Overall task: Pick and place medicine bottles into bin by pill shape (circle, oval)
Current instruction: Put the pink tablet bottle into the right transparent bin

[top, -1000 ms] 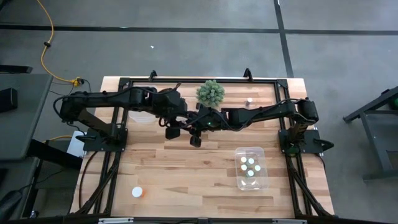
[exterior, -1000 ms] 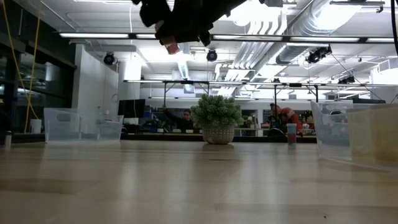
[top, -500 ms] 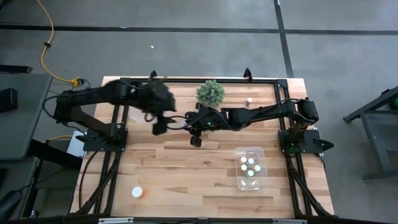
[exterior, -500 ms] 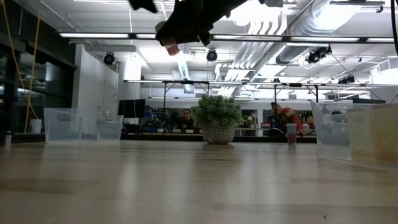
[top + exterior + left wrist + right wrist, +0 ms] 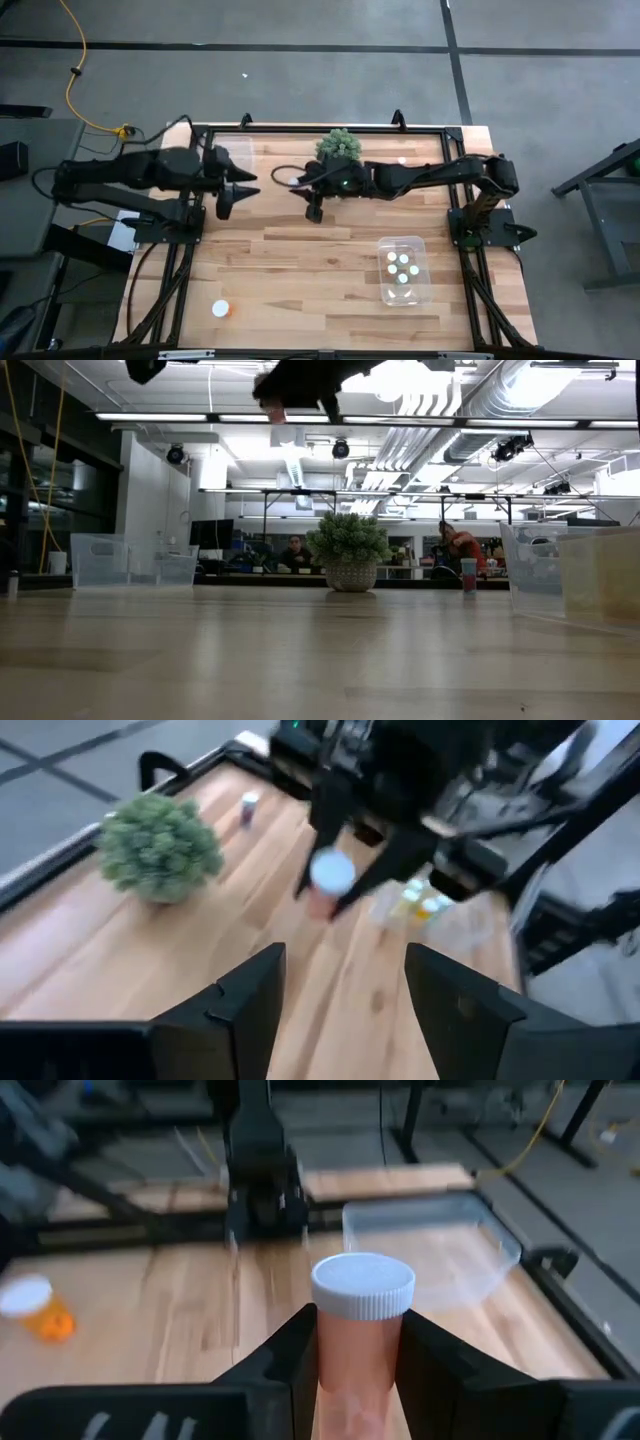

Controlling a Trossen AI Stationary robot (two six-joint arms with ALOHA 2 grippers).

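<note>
My right gripper (image 5: 357, 1342) hangs high over the table's middle (image 5: 303, 187), shut on a medicine bottle (image 5: 360, 1305) with an orange body and a white cap. My left gripper (image 5: 345, 960) stands open with nothing between its fingers, left of it (image 5: 234, 192), facing the held bottle (image 5: 330, 875). One bottle (image 5: 221, 309) stands on the table near the front left. Another (image 5: 401, 160) stands on its base at the far right. Several more stand in a clear bin (image 5: 403, 285). My right gripper pinches the bottle's orange body (image 5: 355, 1355) below the cap between its two fingers (image 5: 290, 1355). The fingers come from the table's right, slanting a little downward. The bottle is lifted well clear of the table, with its white cap (image 5: 362, 1285) past the fingertips, tipped toward my left gripper.
A green potted plant (image 5: 339, 147) stands at the far middle, just behind my right gripper. A second clear bin (image 5: 430, 1245) sits at the far left beside my left arm. The black frame rails (image 5: 190, 180) run along the table's sides.
My left gripper has drawn back from my right gripper toward the table's left edge and has rolled as it went. My right gripper has risen a little with the bottle still in its fingers.
</note>
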